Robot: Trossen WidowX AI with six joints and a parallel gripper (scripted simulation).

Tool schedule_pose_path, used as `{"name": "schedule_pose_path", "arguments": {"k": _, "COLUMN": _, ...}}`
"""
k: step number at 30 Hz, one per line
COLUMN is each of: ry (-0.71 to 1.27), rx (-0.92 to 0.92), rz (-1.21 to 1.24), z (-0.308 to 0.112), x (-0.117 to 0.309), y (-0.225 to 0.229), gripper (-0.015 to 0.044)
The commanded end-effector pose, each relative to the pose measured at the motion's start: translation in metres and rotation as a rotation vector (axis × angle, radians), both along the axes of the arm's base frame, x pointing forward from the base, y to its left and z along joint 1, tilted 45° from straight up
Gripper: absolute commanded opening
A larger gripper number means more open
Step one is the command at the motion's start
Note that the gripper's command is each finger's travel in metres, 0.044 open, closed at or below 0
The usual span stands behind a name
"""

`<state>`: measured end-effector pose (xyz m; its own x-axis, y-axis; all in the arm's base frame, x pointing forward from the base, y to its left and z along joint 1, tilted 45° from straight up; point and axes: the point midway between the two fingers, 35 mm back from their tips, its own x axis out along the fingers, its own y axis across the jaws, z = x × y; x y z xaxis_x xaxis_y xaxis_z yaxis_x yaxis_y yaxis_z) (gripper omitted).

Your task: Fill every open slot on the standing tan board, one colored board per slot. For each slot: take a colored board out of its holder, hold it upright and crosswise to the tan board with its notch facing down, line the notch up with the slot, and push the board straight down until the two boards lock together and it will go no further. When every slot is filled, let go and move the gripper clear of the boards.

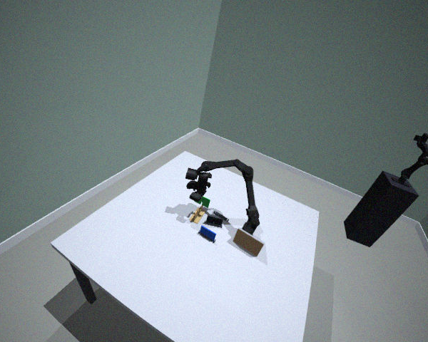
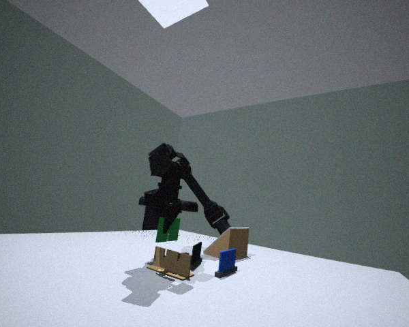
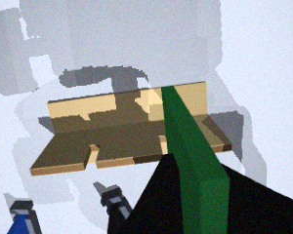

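Green board (image 1: 205, 201) (image 2: 174, 230) (image 3: 200, 168), exterior view, far left—held upright above the tan board (image 1: 197, 215) (image 2: 176, 263) (image 3: 122, 138), just clear of its slots. Your gripper (image 1: 200, 197) (image 2: 166, 230) (image 3: 180, 162) has its fingers clamped on that green board. Likely light, stiff, perhaps slick; keep hold high on the flat faces, notch edge free. Rightward: black board (image 1: 214, 219) (image 2: 196, 251) (image 3: 118, 221), then blue board (image 1: 207, 233) (image 2: 227, 259) (image 3: 18, 226), upright in its holder—grasp its upper faces too.
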<state>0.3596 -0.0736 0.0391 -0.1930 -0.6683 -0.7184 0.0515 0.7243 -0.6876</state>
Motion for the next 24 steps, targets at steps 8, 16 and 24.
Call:
{"name": "schedule_pose_path", "arguments": {"k": 8, "ry": 0.003, "rx": -0.003, "rz": 0.006, "z": -0.0074, "x": -0.0020, "y": -0.0063, "gripper": 0.0000}}
{"name": "schedule_pose_path", "arguments": {"k": 16, "ry": 0.003, "rx": -0.003, "rz": 0.006, "z": -0.0112, "x": -0.0031, "y": -0.0099, "gripper": 0.0000}}
{"name": "schedule_pose_path", "arguments": {"k": 24, "ry": 0.003, "rx": -0.003, "rz": 0.006, "z": -0.0149, "x": -0.0042, "y": -0.0135, "gripper": 0.0000}}
